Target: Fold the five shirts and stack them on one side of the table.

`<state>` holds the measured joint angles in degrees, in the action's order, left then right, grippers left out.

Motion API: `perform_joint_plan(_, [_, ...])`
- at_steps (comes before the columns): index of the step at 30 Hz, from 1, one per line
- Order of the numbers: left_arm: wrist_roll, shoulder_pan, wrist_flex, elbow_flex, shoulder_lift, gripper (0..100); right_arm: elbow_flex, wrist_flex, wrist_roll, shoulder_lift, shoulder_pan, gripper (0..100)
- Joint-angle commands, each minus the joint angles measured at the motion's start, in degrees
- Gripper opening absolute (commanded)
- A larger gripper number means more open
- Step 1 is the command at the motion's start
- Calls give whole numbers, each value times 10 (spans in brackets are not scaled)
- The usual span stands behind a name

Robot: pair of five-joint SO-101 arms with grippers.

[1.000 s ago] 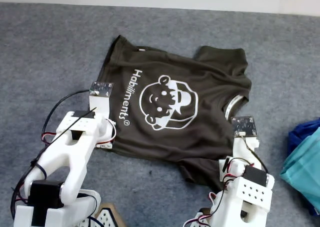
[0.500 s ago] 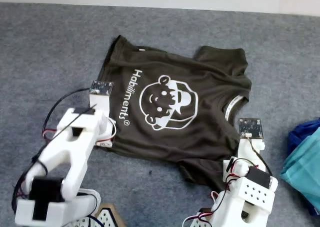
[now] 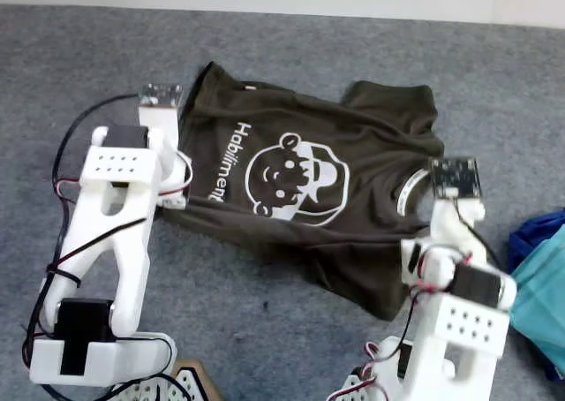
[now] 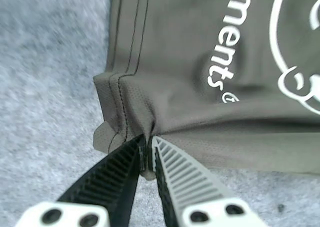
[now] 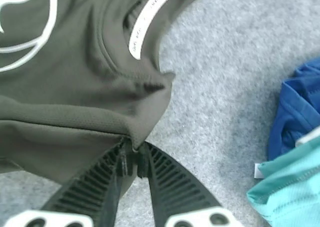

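The left gripper [image 4: 149, 143] is pinched shut on the hem corner of the dark olive T-shirt with a white print [image 4: 175, 62]. The right gripper [image 5: 133, 151] is clamped on a fold beside its collar. Since a second ago both arms have risen over the grey carpeted table [image 3: 79, 56], lifting the shirt's near edge. Each forearm slants forward, wrist low over the shirt lying mid-table.

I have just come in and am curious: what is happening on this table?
The robot is handling a dark shirt on the table. The left gripper is shut on its hem corner, the right gripper on the shoulder beside the collar. A blue shirt and a teal shirt lie at one side.
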<state>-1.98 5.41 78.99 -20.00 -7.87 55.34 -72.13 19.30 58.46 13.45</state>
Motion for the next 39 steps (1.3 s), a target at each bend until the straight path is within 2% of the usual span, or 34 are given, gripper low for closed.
perform_joint_plan(1, [4,-2,13,65,-6,6,-97,1,-18,-133,-11,9])
perform_joint_plan(8, [0,-22,4,139,0,6,-313,18,-49,-372,4,9])
perform_joint_plan(15, [-3,-50,-105,148,1,6,-487,14,-51,-518,6,9])
perform_joint_plan(18, [-38,-51,-165,145,7,6,-551,15,-51,-579,6,9])
perform_joint_plan(21, [-47,-56,-208,161,48,6,-617,18,-51,-646,6,9])
perform_joint_plan(24, [-47,-63,-218,204,119,6,-682,15,-52,-704,6,9])
perform_joint_plan(29, [-79,-59,-200,344,253,7,-785,17,-72,-780,7,9])
perform_joint_plan(39, [-82,-62,-102,714,498,7,-993,14,-71,-931,-10,8])
